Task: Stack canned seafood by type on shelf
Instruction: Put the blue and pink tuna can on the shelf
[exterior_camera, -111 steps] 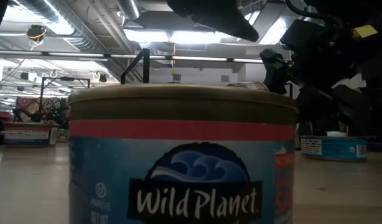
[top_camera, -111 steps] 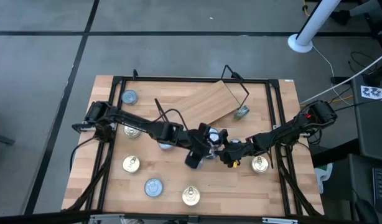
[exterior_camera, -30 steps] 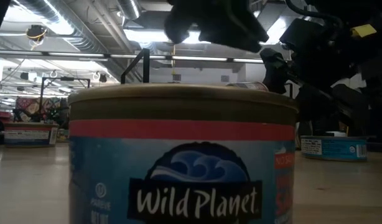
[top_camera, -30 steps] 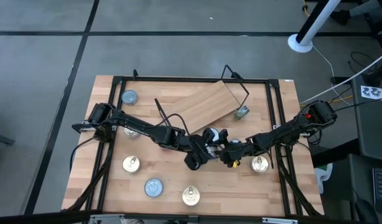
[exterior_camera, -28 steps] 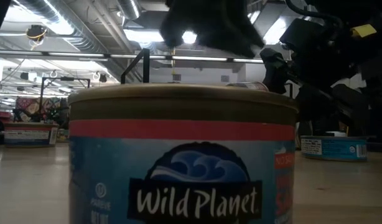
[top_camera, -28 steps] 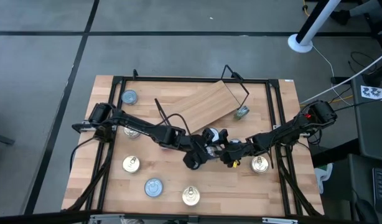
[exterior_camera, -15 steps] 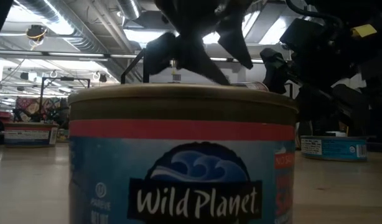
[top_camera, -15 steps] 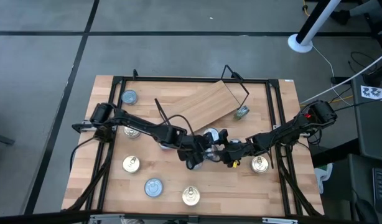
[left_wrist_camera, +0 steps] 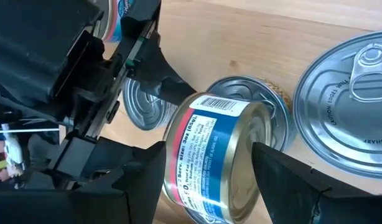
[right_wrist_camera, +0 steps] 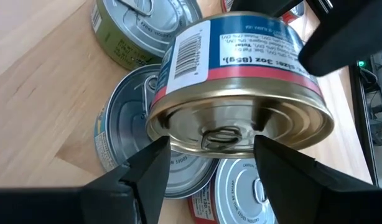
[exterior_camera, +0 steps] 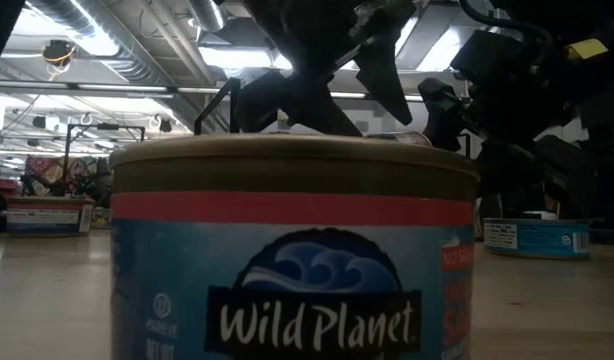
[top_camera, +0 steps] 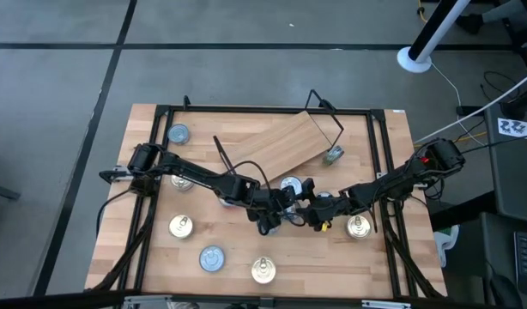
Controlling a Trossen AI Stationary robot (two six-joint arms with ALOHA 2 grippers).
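A blue-labelled tin (right_wrist_camera: 241,68) with a gold pull-ring lid hangs tilted above a cluster of tins lying flat mid-table. My right gripper (top_camera: 308,213) is part open around it, coming from the table's right. My left gripper (top_camera: 268,216) is open and reaches in from the left. Its two fingers stand on either side of the same tin (left_wrist_camera: 209,155), and I cannot tell whether they touch it. The shelf (top_camera: 285,142), a light plank, lies askew at the far middle, with one black wire leg frame (top_camera: 328,120) sticking out. My right gripper meets the tin at its lid end, with its fingertips (right_wrist_camera: 155,155) against the lower rim of the lid (right_wrist_camera: 191,147). The fingers slant down from the table's right. The tin is lifted clear and tilted, lid toward this wrist. The fingers themselves hide the exact contact.
Silver-lidded tins (right_wrist_camera: 132,134) lie flat under the held one. Loose tins stand at the far left (top_camera: 178,134), left (top_camera: 181,226), near edge (top_camera: 212,257) (top_camera: 263,271) and right (top_camera: 358,227). An olive tin (top_camera: 334,155) lies by the shelf. One tin (exterior_camera: 292,260) fills the low view.
My left gripper has sunk toward the held tin and rolled about the line it points along, its fingers staying apart. The tin and my right gripper have kept still.
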